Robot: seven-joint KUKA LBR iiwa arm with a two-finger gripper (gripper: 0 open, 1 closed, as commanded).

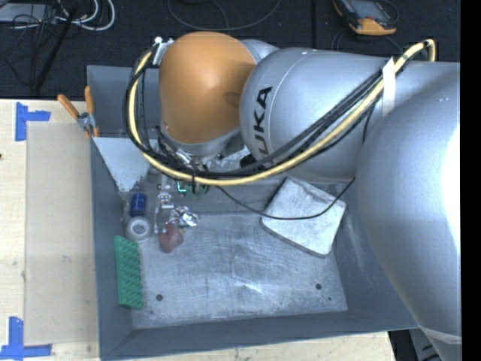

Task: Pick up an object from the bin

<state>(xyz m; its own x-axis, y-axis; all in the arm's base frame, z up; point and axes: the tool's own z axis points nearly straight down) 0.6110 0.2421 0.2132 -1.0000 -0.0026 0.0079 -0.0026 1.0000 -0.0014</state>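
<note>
Arm was stretched over bin from right | fingers were lowered at left side, opening could not be told | reddish lump was seen just below tips.

Along the top of my view I see a dark, finely textured surface. Pale cables tangle at its left end, and two orange-and-black devices lie on it further right.

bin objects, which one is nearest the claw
The reddish-brown lump, right at the claw; the silvery ring, blue cylinder and green ridged block lie further left, the grey pad further right.
</note>
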